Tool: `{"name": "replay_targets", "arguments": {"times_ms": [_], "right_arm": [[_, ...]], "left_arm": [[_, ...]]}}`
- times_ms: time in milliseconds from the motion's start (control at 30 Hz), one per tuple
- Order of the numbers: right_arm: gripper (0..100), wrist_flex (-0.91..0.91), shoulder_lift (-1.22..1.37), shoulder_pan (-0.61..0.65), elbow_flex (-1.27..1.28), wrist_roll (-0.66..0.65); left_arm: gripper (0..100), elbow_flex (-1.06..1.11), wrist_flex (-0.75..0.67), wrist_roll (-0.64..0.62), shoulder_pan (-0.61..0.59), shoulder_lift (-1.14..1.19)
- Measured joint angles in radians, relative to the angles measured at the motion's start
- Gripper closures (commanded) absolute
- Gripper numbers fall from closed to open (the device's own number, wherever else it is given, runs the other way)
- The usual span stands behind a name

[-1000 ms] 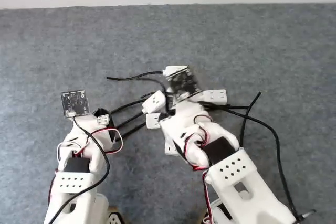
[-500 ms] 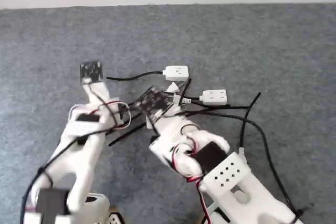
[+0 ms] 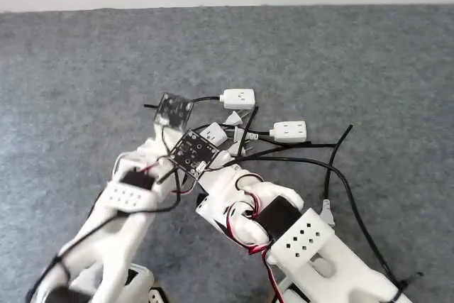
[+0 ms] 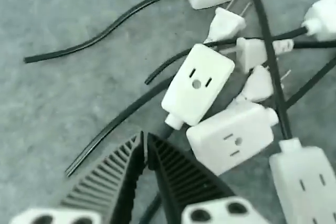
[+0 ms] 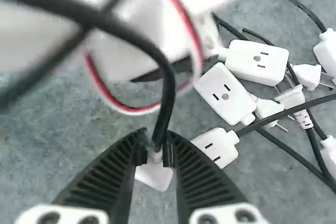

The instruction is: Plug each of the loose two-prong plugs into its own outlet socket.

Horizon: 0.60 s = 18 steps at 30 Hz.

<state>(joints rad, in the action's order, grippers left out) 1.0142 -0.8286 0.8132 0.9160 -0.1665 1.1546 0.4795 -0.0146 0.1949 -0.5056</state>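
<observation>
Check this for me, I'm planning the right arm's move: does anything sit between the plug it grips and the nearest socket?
Nothing lies on the carpet between the white plug in the right gripper and the nearest socket. The left arm hangs close above that gap and could crowd the move.

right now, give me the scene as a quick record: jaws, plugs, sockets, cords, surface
left jaws: shut, empty, tips near a socket
right jaws: shut on a plug where its cord enters
loose plugs: several among the sockets, prongs bare
cords: black, tangled
surface: grey carpet
</observation>
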Motion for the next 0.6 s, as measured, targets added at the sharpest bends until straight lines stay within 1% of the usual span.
{"name": "replay_targets", "arguments": {"times_ms": [133, 333, 600], "right_arm": [[99.1, 0.006, 0.000, 0.009, 0.000, -0.020], [99.1, 0.025, 0.000, 0.011, 0.000, -0.041], [99.1, 0.092, 0.000, 0.011, 0.000, -0.184]], "left_arm": [[99, 0.114, -0.061, 0.029, -0.002, -0.141], [99, 0.216, -0.071, 0.112, 0.003, -0.273], [99, 0.353, -0.075, 0.295, 0.046, -0.485]]}}
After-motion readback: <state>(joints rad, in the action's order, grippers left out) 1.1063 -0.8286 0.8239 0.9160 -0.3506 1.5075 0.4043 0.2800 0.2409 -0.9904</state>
